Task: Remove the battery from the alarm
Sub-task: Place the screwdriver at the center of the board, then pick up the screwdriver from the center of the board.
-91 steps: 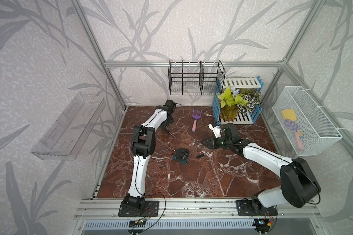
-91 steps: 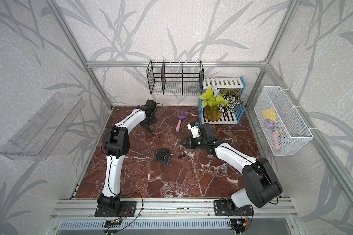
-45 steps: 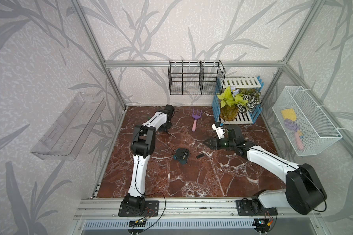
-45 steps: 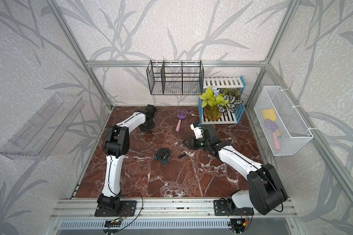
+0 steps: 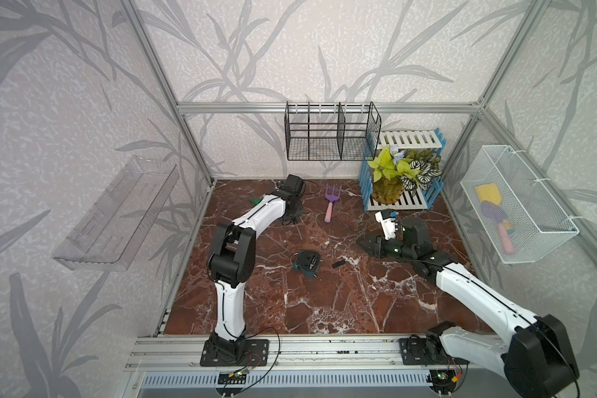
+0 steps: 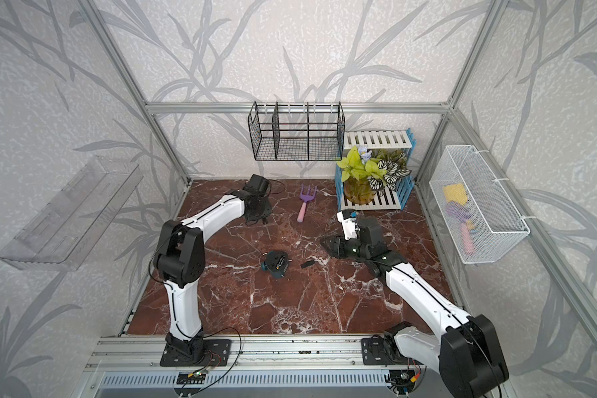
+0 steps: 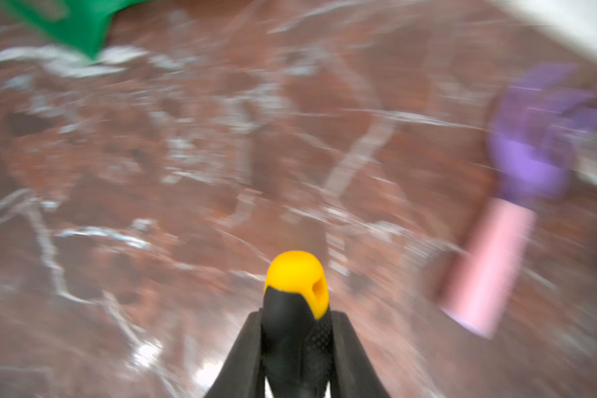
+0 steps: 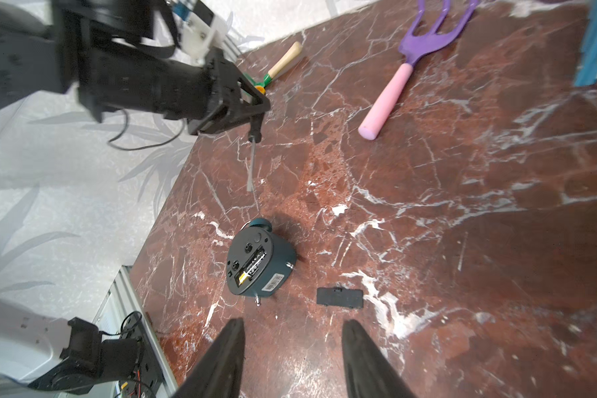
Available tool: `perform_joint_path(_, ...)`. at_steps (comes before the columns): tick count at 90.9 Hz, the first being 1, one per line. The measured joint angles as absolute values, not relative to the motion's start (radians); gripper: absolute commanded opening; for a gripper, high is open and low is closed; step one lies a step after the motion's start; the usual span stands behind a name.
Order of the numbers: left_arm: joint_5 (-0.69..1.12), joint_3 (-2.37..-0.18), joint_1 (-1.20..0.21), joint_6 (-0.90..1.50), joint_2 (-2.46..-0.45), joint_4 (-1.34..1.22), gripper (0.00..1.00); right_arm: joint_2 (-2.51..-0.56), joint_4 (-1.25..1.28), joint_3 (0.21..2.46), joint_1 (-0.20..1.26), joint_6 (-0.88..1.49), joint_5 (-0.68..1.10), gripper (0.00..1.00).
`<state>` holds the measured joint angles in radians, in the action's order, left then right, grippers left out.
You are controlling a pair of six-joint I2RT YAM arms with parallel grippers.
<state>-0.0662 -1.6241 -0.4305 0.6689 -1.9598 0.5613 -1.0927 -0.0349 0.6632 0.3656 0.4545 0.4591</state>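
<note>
The teal alarm point(image 8: 260, 266) lies face down mid-floor, seen in both top views point(image 5: 307, 263) point(image 6: 275, 263). Its back compartment is open and the battery point(image 8: 252, 270) sits inside it. The black compartment cover point(image 8: 340, 298) lies on the floor beside the alarm. My left gripper point(image 7: 295, 317) is shut on a screwdriver's black, yellow-capped handle point(image 7: 295, 293) near the back of the floor point(image 5: 292, 217); the thin shaft point(image 8: 250, 165) points toward the alarm, well short of it. My right gripper point(image 8: 292, 327) hovers open and holds nothing, to the right of the alarm point(image 5: 366, 243).
A purple rake with a pink handle point(image 5: 331, 203) lies near the back. A green tool with a wooden handle point(image 8: 283, 58) lies behind the left gripper. A potted plant on a blue-white rack point(image 5: 400, 172) fills the back right corner. A white wire basket point(image 5: 517, 206) hangs on the right wall.
My left gripper has closed on the screwdriver handle at the back of the floor. My right gripper has drawn slightly to the right, away from the alarm, still open.
</note>
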Motion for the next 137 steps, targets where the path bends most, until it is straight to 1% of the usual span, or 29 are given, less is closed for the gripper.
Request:
perform_joint_path(11, 0.026, -1.600, -0.567, 0.646, -1.879, 0.464, 0.16, -0.992, -0.062, 0.611, 0.320, 0.494, 0.402, 0.50)
perform_joint_path(21, 0.113, -1.550, -0.691, 0.626, -1.885, 0.378, 0.16, -0.907, -0.089, 0.561, 0.251, 0.553, 0.360, 0.50)
perform_joint_path(31, 0.192, -1.512, -0.804, 0.598, -1.964, 0.336, 0.17, -0.838, -0.119, 0.511, 0.185, 0.604, 0.340, 0.50)
perform_joint_path(38, 0.223, -1.512, -0.871, 0.569, -2.040, 0.323, 0.18, -0.798, -0.154, 0.490, 0.164, 0.628, 0.330, 0.50)
perform_joint_path(51, 0.228, -1.517, -0.951, 0.531, -2.133, 0.330, 0.24, -0.732, -0.207, 0.475, 0.128, 0.665, 0.314, 0.50)
perform_joint_path(56, 0.210, -1.523, -0.961, 0.525, -2.152, 0.328, 0.29, -0.715, -0.216, 0.468, 0.108, 0.679, 0.313, 0.50)
perform_joint_path(63, 0.182, -1.542, -0.960, 0.527, -2.160, 0.321, 0.49, -0.709, -0.231, 0.462, 0.091, 0.692, 0.312, 0.50)
perform_joint_path(64, 0.180, -1.545, -0.959, 0.517, -2.161, 0.322, 0.54, -0.710, -0.233, 0.461, 0.091, 0.693, 0.311, 0.50)
perform_joint_path(66, 0.173, -1.550, -0.958, 0.528, -2.163, 0.321, 0.61, -0.710, -0.237, 0.460, 0.090, 0.695, 0.312, 0.50)
perform_joint_path(71, 0.164, -1.559, -0.954, 0.517, -2.167, 0.319, 0.67, -0.710, -0.247, 0.456, 0.086, 0.702, 0.313, 0.50)
perform_joint_path(82, 0.158, -1.565, -0.947, 0.525, -2.168, 0.322, 0.72, -0.710, -0.268, 0.450, 0.083, 0.715, 0.323, 0.50)
perform_joint_path(91, 0.158, -1.567, -0.933, 0.527, -2.161, 0.323, 0.72, -0.711, -0.272, 0.437, 0.081, 0.729, 0.342, 0.53)
perform_joint_path(94, 0.155, -1.563, -0.927, 0.528, -2.152, 0.323, 0.73, -0.714, -0.276, 0.434, 0.080, 0.735, 0.350, 0.55)
perform_joint_path(99, 0.150, -1.534, -0.917, 0.530, -2.112, 0.314, 0.73, -0.728, -0.282, 0.428, 0.080, 0.741, 0.365, 0.57)
perform_joint_path(104, 0.145, -1.473, -0.895, 0.530, -2.029, 0.303, 0.73, -0.756, -0.282, 0.425, 0.080, 0.749, 0.389, 0.58)
perform_joint_path(108, 0.141, -1.411, -0.868, 0.526, -1.942, 0.288, 0.76, -0.790, -0.282, 0.425, 0.084, 0.752, 0.408, 0.59)
perform_joint_path(114, 0.125, -1.314, -0.811, 0.513, -1.788, 0.251, 0.81, -0.857, -0.287, 0.432, 0.105, 0.754, 0.421, 0.63)
perform_joint_path(123, 0.093, -1.154, -0.690, 0.466, -1.535, 0.169, 0.98, -1.004, -0.331, 0.493, 0.182, 0.757, 0.417, 0.73)
perform_joint_path(125, 0.078, -1.114, -0.657, 0.444, -1.475, 0.153, 1.00, -1.041, -0.343, 0.514, 0.201, 0.761, 0.411, 0.74)
perform_joint_path(131, 0.045, -1.006, -0.573, 0.379, -1.336, 0.107, 1.00, -1.155, -0.373, 0.592, 0.254, 0.772, 0.392, 0.76)
perform_joint_path(137, 0.024, -0.896, -0.519, 0.275, -1.216, 0.076, 1.00, -1.273, -0.407, 0.683, 0.307, 0.800, 0.350, 0.77)
